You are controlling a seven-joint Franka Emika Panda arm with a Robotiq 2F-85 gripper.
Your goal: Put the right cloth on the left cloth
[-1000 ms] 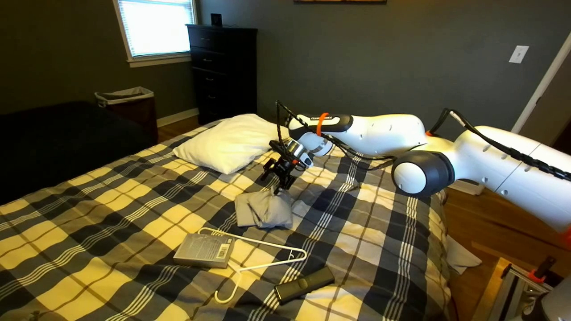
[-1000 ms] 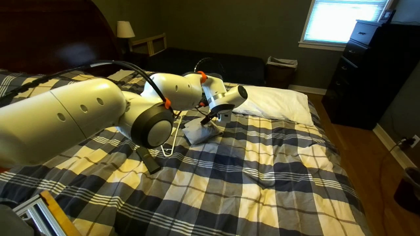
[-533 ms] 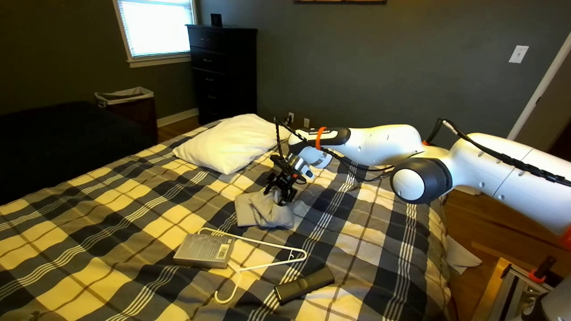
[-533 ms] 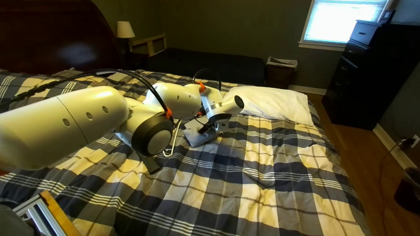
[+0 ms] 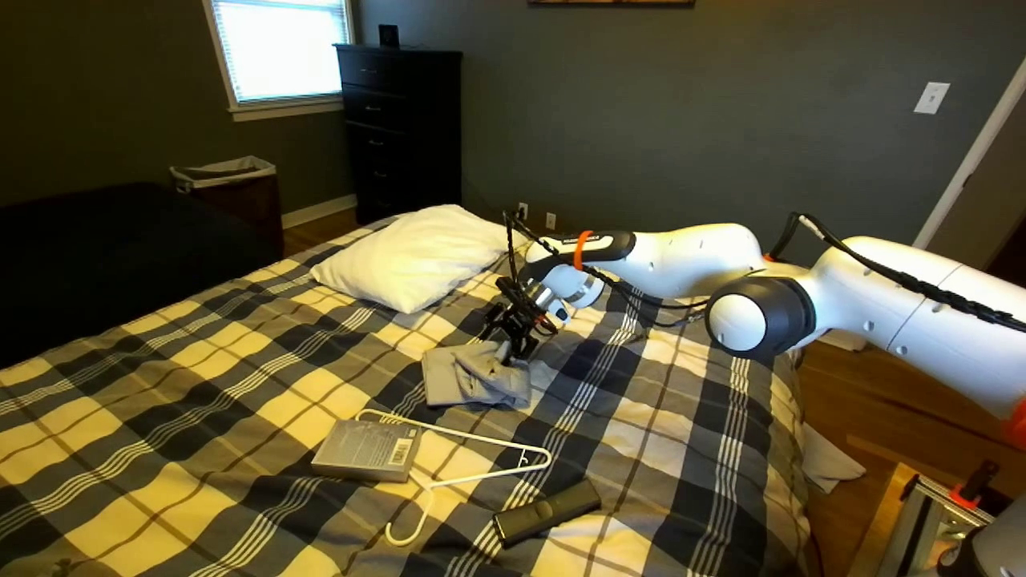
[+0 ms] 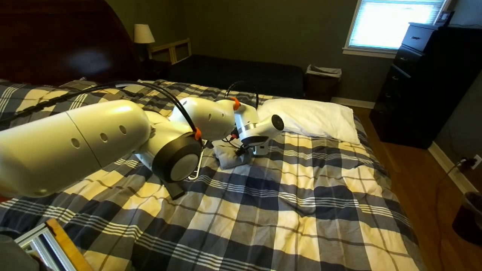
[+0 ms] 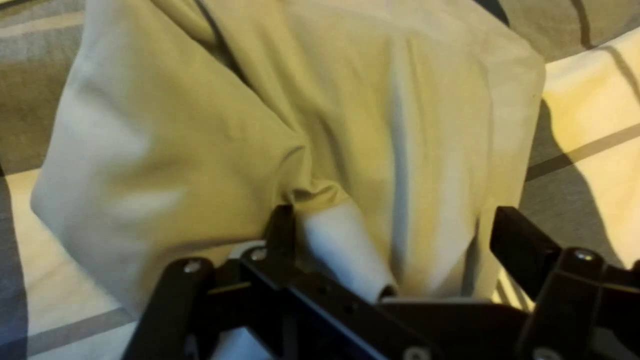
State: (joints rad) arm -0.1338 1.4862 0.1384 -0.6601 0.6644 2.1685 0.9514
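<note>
Hanging low over a plaid bedspread (image 5: 641, 449), the gripper (image 7: 395, 215) of a Franka Emika Panda arm (image 5: 697, 248) has its jaws spread wide at the rumpled right cloth (image 5: 503, 386). The wrist view, tight on the folds, shows one jaw at a pucker in the fabric and its twin by the fabric's edge, detail that the exterior views leave too small to read. In an exterior view, the right cloth appears to lie partly over the flatter left cloth (image 5: 440, 383), though creases blur where each ends. The same view takes in a barcoded grey box (image 5: 367, 450), a white hanger (image 5: 477, 478) and a dark remote control (image 5: 547, 513). In an exterior view where the arm covers part of the hanger and remote control, a table lamp (image 6: 144, 34) and a dark headboard (image 6: 64, 41) also appear. A white pillow (image 5: 417, 252) shows in both exterior views.
</note>
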